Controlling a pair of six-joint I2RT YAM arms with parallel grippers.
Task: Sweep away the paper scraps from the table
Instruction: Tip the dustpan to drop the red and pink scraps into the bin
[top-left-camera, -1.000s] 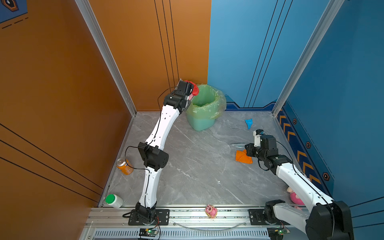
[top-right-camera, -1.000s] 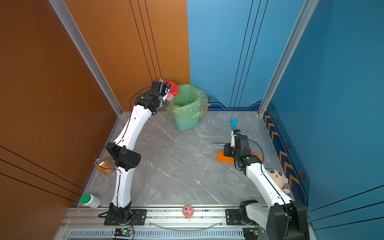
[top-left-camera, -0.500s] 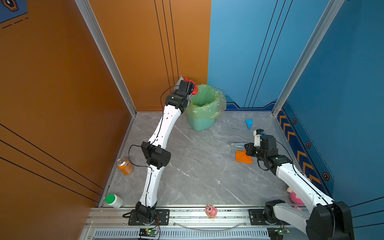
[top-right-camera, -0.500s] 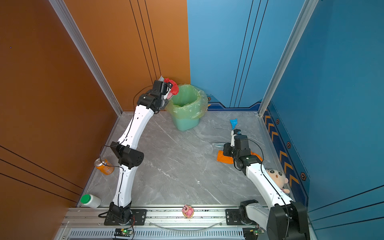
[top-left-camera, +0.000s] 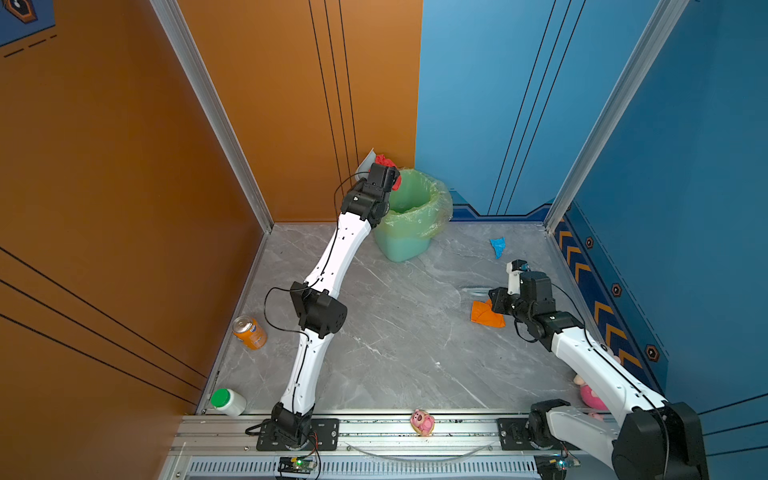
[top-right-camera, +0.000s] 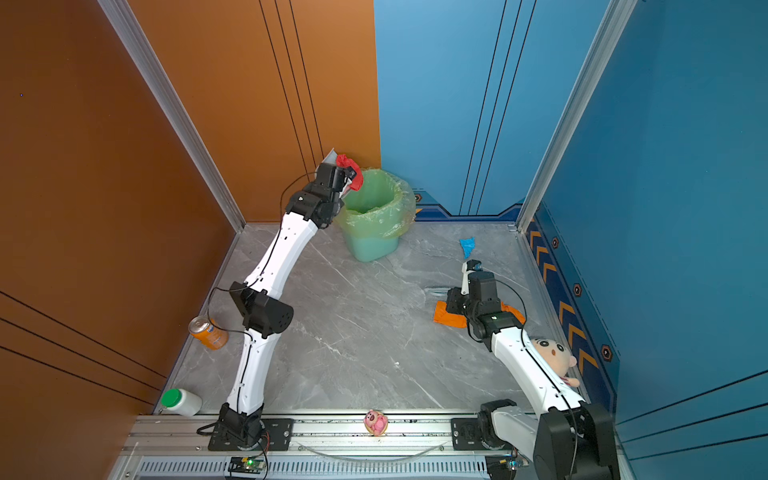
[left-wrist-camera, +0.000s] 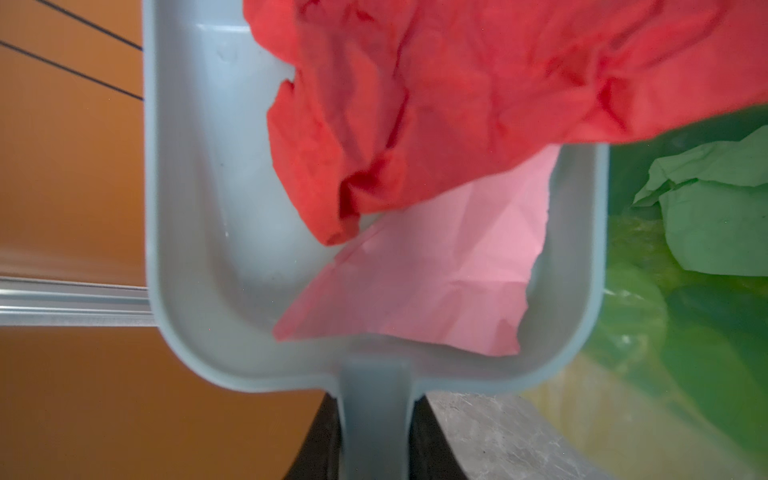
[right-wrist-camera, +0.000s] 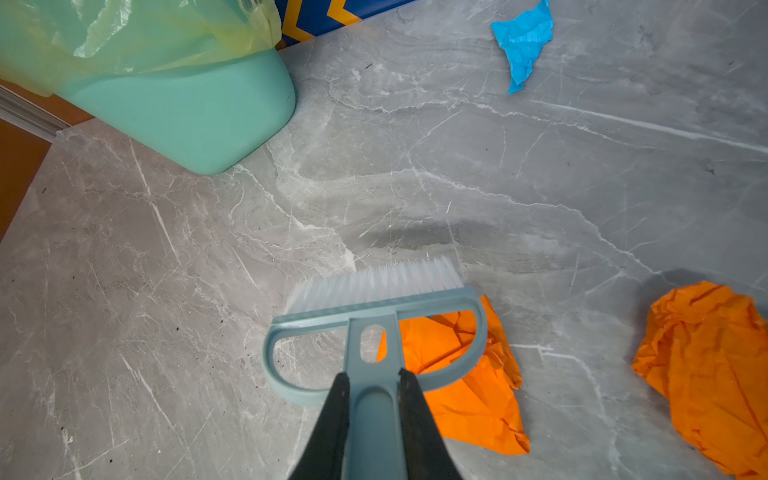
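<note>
So, in both top views the left arm (top-left-camera: 340, 253) was stretched to the far corner with the left claw (top-left-camera: 381, 172) up at the rim of the green bin (top-left-camera: 399, 249). That read to me as a dumping pose, since a red scrap (top-left-camera: 384, 160) poked out right above the rim. Across the way the right claw (top-left-camera: 495, 298) sat low over the surface (top-left-camera: 395, 353), just beside an orange scrap (top-left-camera: 486, 316), with a blue scrap (top-left-camera: 497, 246) lying apart from it nearer the back wall. My guess was the sweeping side was parked next to its next customers while the pan got emptied. From the left wrist view, the claw was pinching the handle of the pale dustpan (left-wrist-camera: 199, 208), held up beside the bin's mouth. The red scrap hung over the pan's edge toward the bin, a pink scrap (left-wrist-camera: 436, 282) lay flat inside the pan, and a light green scrap (left-wrist-camera: 715, 208) was already down inside the bin. From the right wrist view, that claw was clamped on the handle of the brush (right-wrist-camera: 374, 307), bristles close to the surface, though I couldn't tell if they touched. The orange scrap sat partly under the brush's frame and a second orange scrap (right-wrist-camera: 706, 374) lay near it, so I figured three bits were left to sweep.
</note>
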